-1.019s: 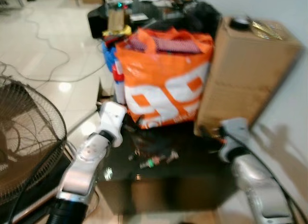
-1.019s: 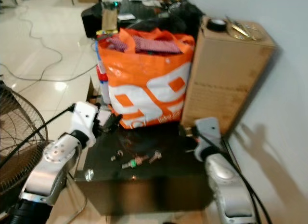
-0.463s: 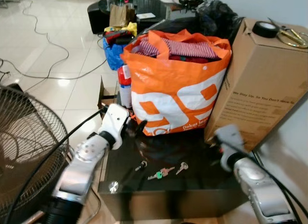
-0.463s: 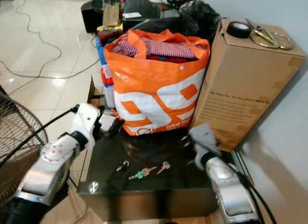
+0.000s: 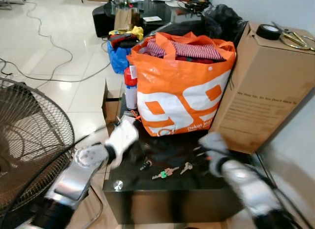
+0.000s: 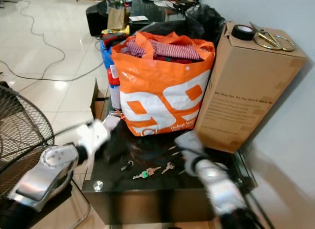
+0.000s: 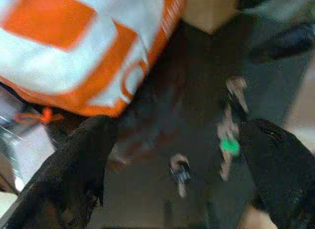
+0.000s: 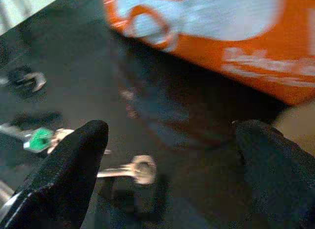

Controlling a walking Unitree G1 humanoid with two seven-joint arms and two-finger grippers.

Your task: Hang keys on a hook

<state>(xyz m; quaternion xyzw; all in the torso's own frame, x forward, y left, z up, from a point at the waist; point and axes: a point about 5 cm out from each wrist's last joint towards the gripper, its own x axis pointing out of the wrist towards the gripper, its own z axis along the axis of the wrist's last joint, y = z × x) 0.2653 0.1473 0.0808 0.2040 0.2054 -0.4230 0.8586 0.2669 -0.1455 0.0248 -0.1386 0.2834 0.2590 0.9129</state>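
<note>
Keys (image 6: 146, 173) lie flat on the dark glass table (image 6: 147, 202), close to its front edge, in a loose row: a small dark-headed key to the robot's left, a bunch with a green tag in the middle, and a single silver key to the right. Behind them an orange-and-white shopping bag (image 6: 162, 93) stuffed with clothes takes the back of the tabletop, with a tall cardboard box (image 6: 246, 88) just beside it against the wall, so the free strip of glass is narrow. A standing fan (image 5: 29, 155) crowds the left side.

The left gripper (image 7: 172, 160) hangs over the table's left part, its fingers spread wide with nothing between them, the keys ahead of it. The right gripper (image 8: 167, 155) hovers above the right part, likewise spread and empty, the silver key below it.

Compared with half a second ago, both arms have come in lower toward the keys and are blurred; the keys have not moved.
</note>
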